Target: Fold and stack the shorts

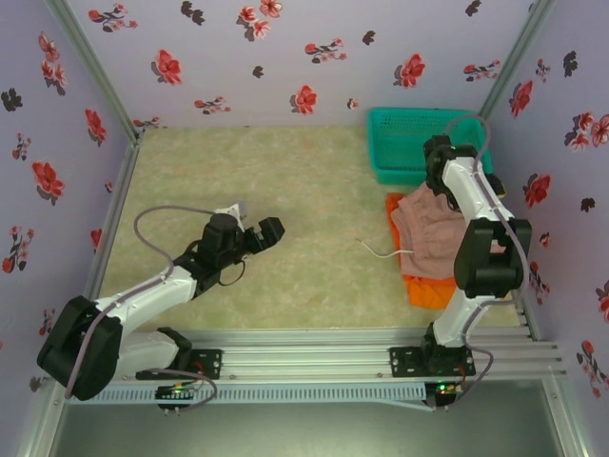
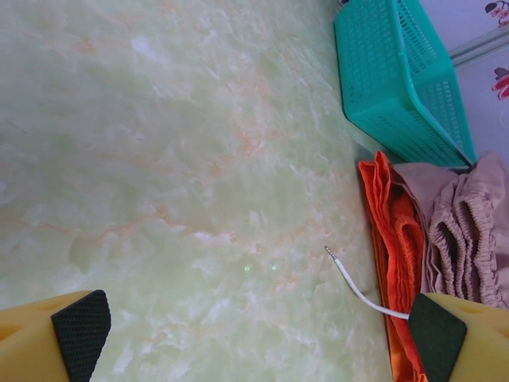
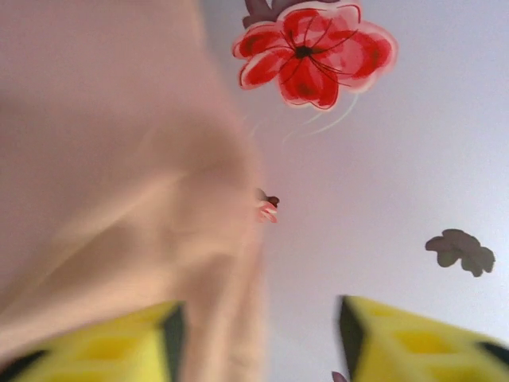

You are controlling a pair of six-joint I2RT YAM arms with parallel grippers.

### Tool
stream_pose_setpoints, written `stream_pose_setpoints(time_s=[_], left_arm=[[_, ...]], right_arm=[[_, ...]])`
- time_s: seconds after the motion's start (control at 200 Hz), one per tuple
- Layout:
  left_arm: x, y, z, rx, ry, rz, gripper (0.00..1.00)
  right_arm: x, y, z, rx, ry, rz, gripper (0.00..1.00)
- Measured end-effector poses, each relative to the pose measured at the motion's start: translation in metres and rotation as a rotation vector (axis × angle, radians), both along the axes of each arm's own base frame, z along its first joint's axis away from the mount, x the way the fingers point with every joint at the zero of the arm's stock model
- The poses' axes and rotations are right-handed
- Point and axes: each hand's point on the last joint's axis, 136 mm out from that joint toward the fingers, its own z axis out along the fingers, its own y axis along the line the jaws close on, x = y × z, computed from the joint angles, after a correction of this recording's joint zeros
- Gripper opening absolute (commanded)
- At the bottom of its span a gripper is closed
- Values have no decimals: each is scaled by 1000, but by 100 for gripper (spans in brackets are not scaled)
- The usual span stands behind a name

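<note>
Two colours of shorts are lying in one pile at the right side of the table (image 1: 285, 181), just in front of the teal basket (image 1: 400, 143). The pink-beige shorts (image 1: 433, 238) are lying on top, crumpled, with a gathered waistband showing in the left wrist view. The orange shorts (image 1: 428, 290) are lying underneath and are showing past the pink-beige cloth at the near edge and at the far-left corner. How many orange pieces are making up this layer cannot be told. A white drawstring (image 1: 381, 252) is trailing out of the pile to the left, across the bare table surface.

The right arm is reaching over the pile, with its wrist above the pile's far edge, beside the basket. The right gripper (image 3: 261, 318) is standing with its jaws apart: the pale wall (image 3: 413, 143) with a red flower (image 3: 314, 56) is showing in the gap between the two yellow fingers (image 3: 398, 334). Blurred pink-beige cloth is hanging against the left-hand finger in the right wrist view, and nothing is being clamped between the jaws.

The left gripper (image 2: 258, 330) is hovering over bare table left of centre, well apart from the pile. Its jaws are standing wide apart, with the black pads (image 2: 79, 326) facing each other and nothing between them
</note>
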Motion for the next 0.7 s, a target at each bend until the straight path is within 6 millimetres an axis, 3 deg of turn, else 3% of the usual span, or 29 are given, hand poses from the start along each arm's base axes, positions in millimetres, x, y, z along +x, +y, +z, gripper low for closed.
stream_pose_setpoints(time_s=[0.155, 0.26, 0.52, 0.6, 0.7], left_arm=[[1, 8, 9, 1, -21, 13, 100], [1, 12, 15, -2, -38, 20, 99], [1, 14, 13, 4, -33, 21, 99], [1, 14, 13, 4, -33, 21, 99], [1, 14, 13, 4, -33, 22, 100]], right_arm=[[6, -1, 20, -5, -95, -38, 99], [7, 18, 29, 157, -233, -42, 99], [-6, 134, 61, 963, -647, 89, 99], [1, 164, 58, 1151, -665, 104, 99], [17, 194, 32, 1329, -613, 73, 99]])
